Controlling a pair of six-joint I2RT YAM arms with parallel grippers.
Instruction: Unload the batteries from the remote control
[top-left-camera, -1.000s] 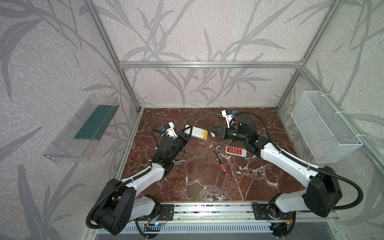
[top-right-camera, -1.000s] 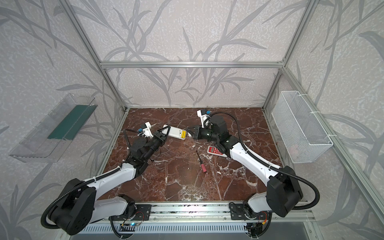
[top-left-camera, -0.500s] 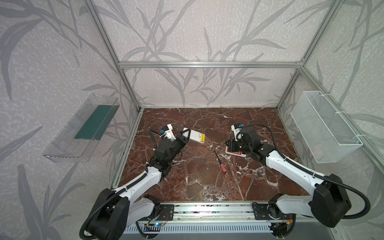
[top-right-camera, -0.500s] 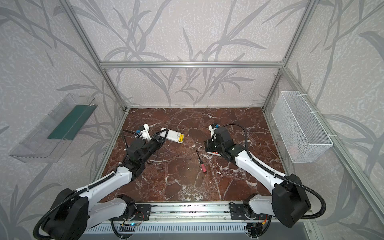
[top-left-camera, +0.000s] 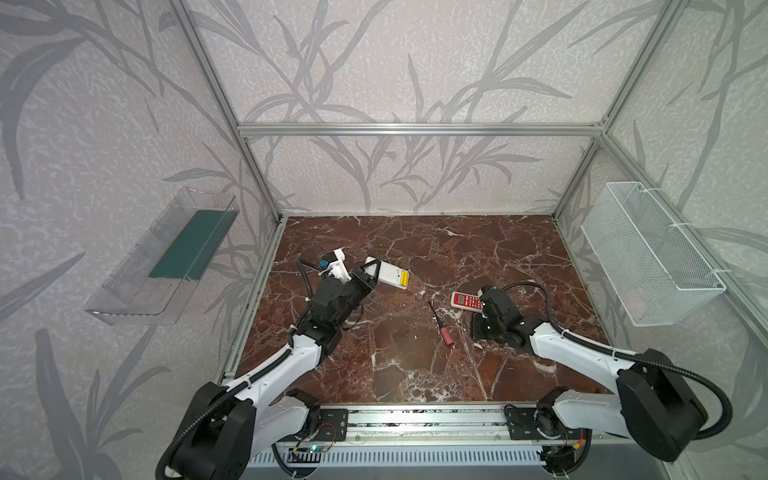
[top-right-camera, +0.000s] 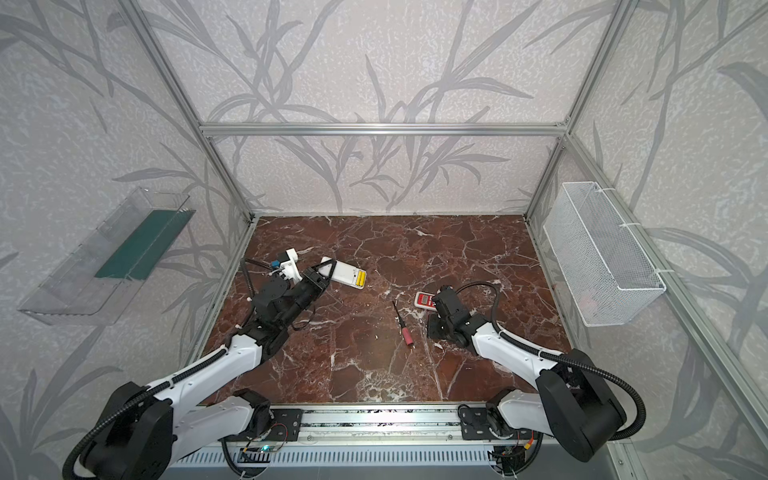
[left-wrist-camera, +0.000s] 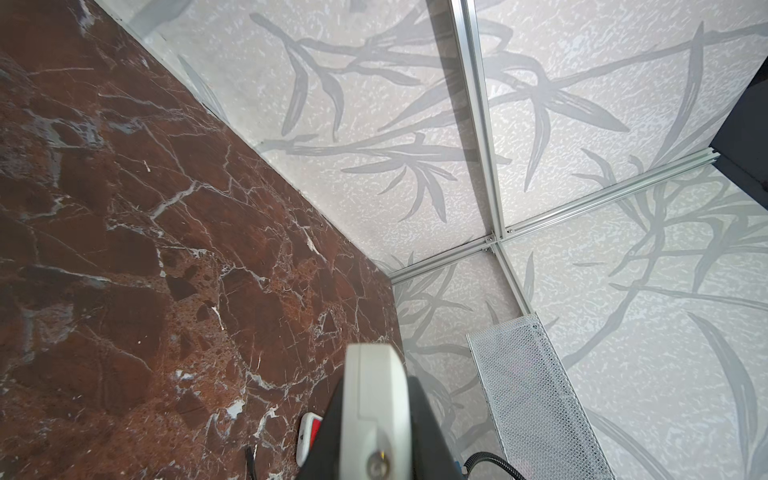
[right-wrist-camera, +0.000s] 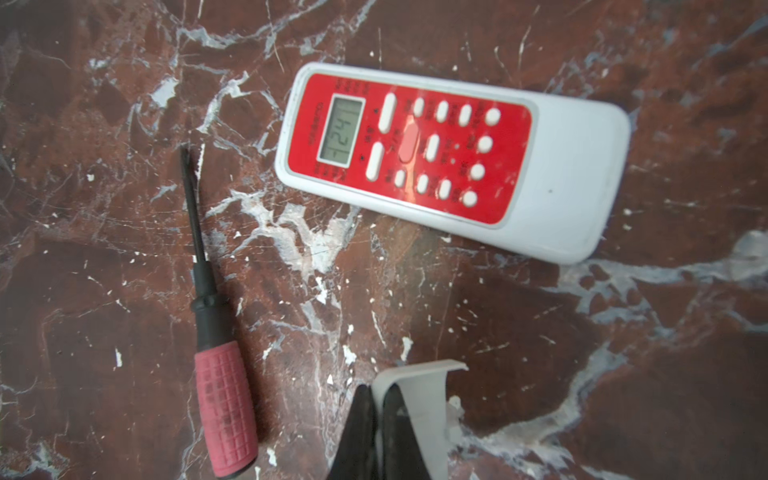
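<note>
My left gripper is shut on a white remote control, held above the marble floor at the left. Yellow batteries lie in the open compartment at its far end. In the left wrist view the remote sits edge-on between the black fingers, and the batteries are hidden. Low over the floor on the right, my right gripper is shut on a thin white plastic cover.
A red-faced remote lies face up by the right gripper. Left of it lies a screwdriver with a pink-red handle. A clear tray hangs on the left wall, a wire basket on the right.
My right gripper has drawn back from the white remote's end to the front right and come down beside the red remote, carrying the cover. The left gripper still holds the remote, hardly moved.
</note>
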